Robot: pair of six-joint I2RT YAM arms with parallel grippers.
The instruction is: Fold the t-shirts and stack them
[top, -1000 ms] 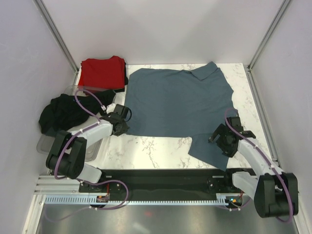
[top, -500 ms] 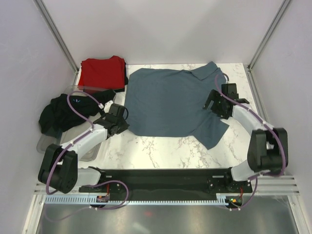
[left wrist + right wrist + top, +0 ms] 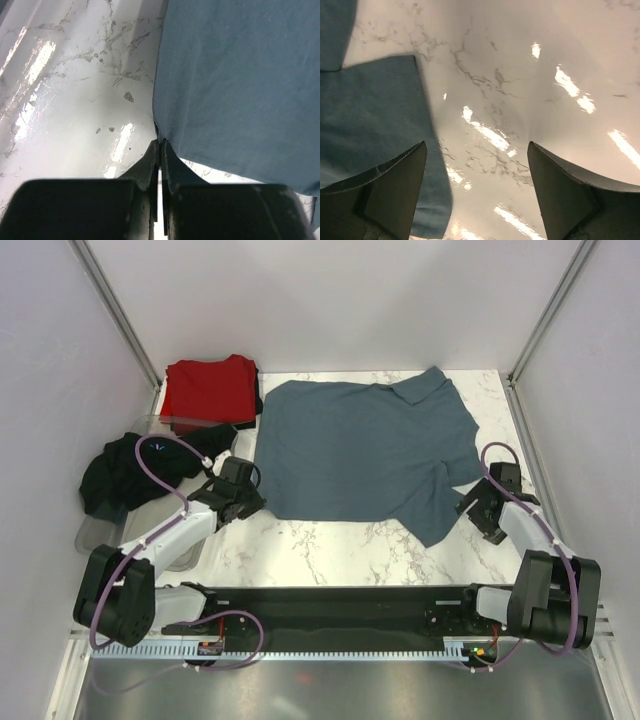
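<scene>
Table (image 3: 330, 540): white marble-pattern top, glossy, lamp glare on the bare right part. Blue-grey t-shirt (image 3: 350, 450) spread flat over the centre and far right, collar at the right side, one sleeve pointing to the near right. Red t-shirt (image 3: 210, 388) folded, far left corner. Clear tray (image 3: 95, 530) along the left edge; black t-shirt (image 3: 130, 472) heaped over it, unfolded.
</scene>
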